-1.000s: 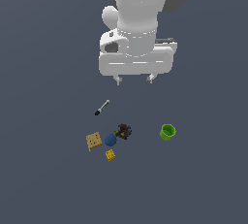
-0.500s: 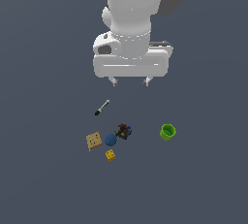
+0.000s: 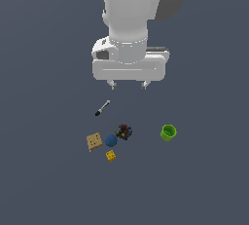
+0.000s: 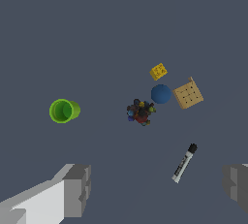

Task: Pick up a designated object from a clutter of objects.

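Observation:
The designated object, a thin stick with a black tip and pale grey shaft (image 3: 102,107) (image 4: 184,163), lies flat and alone on the dark floor. The rest of the clutter sits just beyond it: a tan waffle block (image 3: 94,141) (image 4: 188,94), a blue ball (image 3: 111,140) (image 4: 161,93), a small yellow cube (image 3: 111,156) (image 4: 158,71), a dark multicoloured lump (image 3: 124,131) (image 4: 141,112) and a green cup (image 3: 168,132) (image 4: 63,110). My gripper (image 3: 129,85) (image 4: 157,191) hangs open well above the floor, a little toward the exterior view's right of the stick. It holds nothing.
The floor is a plain dark grey surface with no edges or walls in view. The green cup lies apart from the other items, toward the exterior view's right.
The arm has shifted slightly toward the exterior view's left. The objects have not moved.

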`<state>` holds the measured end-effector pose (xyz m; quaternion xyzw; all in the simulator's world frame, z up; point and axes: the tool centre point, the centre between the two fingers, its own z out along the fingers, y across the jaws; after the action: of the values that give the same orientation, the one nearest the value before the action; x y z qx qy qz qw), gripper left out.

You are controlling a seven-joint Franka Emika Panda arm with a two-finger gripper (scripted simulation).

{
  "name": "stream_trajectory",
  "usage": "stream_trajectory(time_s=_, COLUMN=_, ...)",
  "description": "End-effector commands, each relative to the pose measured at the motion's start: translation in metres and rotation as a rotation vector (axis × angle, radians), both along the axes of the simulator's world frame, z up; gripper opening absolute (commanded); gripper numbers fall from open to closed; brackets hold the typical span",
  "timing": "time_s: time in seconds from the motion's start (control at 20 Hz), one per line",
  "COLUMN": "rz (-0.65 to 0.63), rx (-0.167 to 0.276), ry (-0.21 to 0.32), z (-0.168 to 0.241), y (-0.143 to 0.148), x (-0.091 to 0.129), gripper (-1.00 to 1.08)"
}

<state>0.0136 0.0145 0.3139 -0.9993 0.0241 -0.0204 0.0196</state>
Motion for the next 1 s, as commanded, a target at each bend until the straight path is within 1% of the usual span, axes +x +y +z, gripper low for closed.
stream_trajectory(time_s=0.0, rz=-0.017, rx=0.001, ry=0.002, z=-0.01, y=-0.005, x=-0.001, gripper=1.0)
stream_trajectory(time_s=0.25, rz=-0.07, rx=0.005, ry=0.008, z=-0.041, y=-0.021, x=-0.005, gripper=1.0)
stream_trajectory(time_s=0.5, rz=-0.147, rx=0.008, ry=0.015, z=-0.084, y=-0.045, x=-0.015, gripper=1.0)
stream_trajectory(time_s=0.7, rz=-0.223, rx=0.007, ry=0.023, z=-0.125, y=-0.066, x=-0.03, gripper=1.0)
stream_trajectory(time_s=0.95, rz=-0.32, rx=0.002, ry=0.032, z=-0.172, y=-0.093, x=-0.056, gripper=1.0)
